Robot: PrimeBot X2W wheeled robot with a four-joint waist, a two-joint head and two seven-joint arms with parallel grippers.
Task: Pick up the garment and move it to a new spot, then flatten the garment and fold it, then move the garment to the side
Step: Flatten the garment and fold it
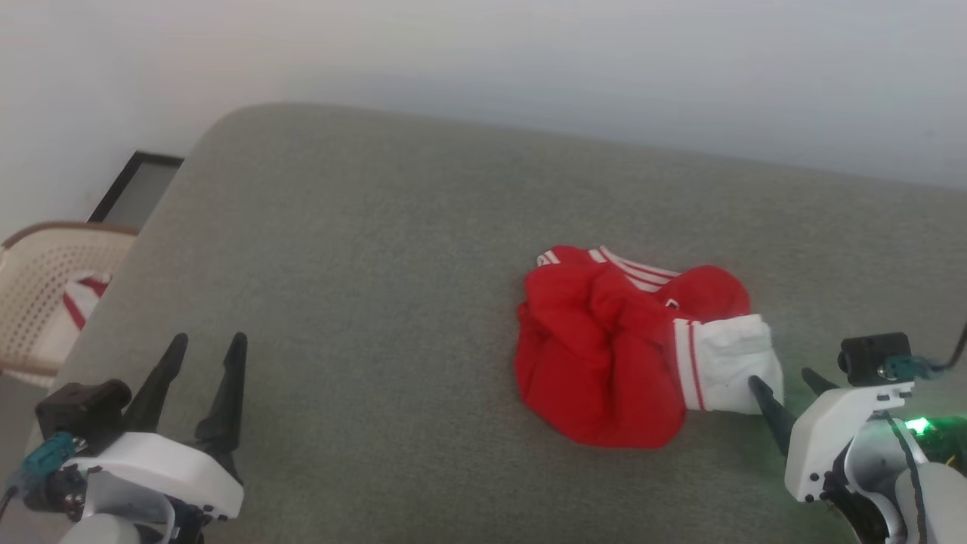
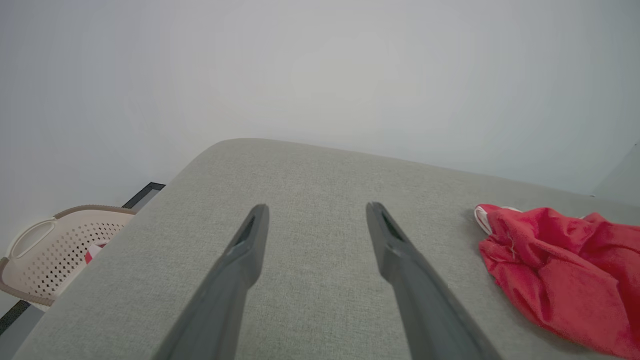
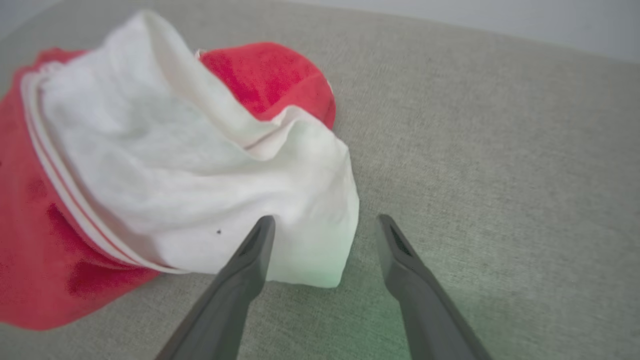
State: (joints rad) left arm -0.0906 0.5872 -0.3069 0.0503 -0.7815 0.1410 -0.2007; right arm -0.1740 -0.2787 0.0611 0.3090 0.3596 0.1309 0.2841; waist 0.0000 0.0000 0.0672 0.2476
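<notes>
Garment [image 1: 604, 355] crumpled on grey cushion [image 1: 340, 302], basket [image 1: 30, 295] off left edge, left gripper [image 1: 208, 344] and right gripper [image 1: 780, 376] spread

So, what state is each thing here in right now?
Garment: crumpled in a heap on the grey pad, white lining turned out, not folded.
Left tool: open, empty, over bare pad.
Right tool: open, tips at the lining's corner, not gripping.
Basket: beside the pad, holding a striped cloth.
</notes>
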